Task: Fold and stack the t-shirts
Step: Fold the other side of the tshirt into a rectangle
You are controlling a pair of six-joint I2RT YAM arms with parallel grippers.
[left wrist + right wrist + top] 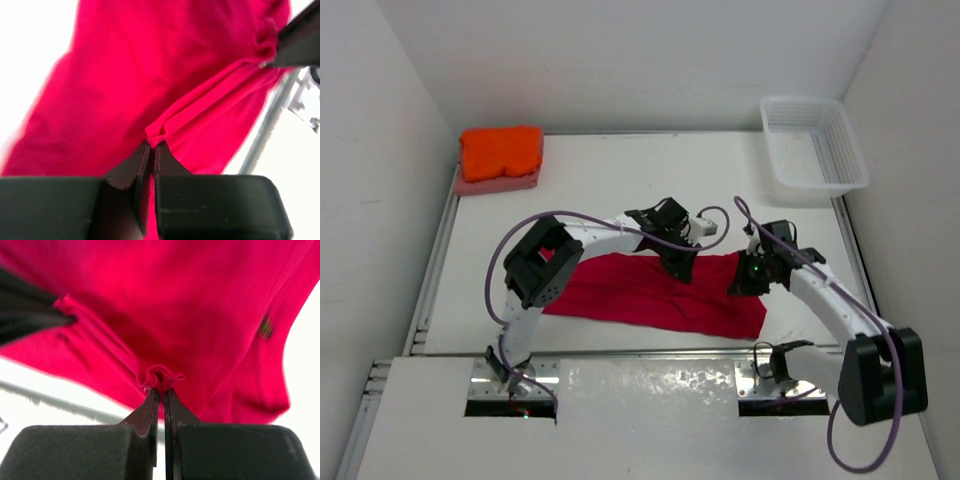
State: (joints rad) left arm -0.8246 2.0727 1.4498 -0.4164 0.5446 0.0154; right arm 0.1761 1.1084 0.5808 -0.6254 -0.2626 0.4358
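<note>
Two pincers are clenched on the crimson t-shirt (640,295), which lies stretched across the near middle of the counter (620,180). We see the left pincer (152,146) with its jaws pressed together on a thin raised pleat well in from the shirt's far edge, about midway across. The right pincer (160,390) is likewise closed, nipping a small bunched fold toward the shirt's right end. From each wrist view we glimpse the other pincer's dark finger biting the same red cloth. In the far left corner of the counter the orange t-shirt (500,150) sits folded on top of the salmon-pink t-shirt (498,184), well apart from the crimson one. A white mesh basket (790,185) stands in the far right corner.
</note>
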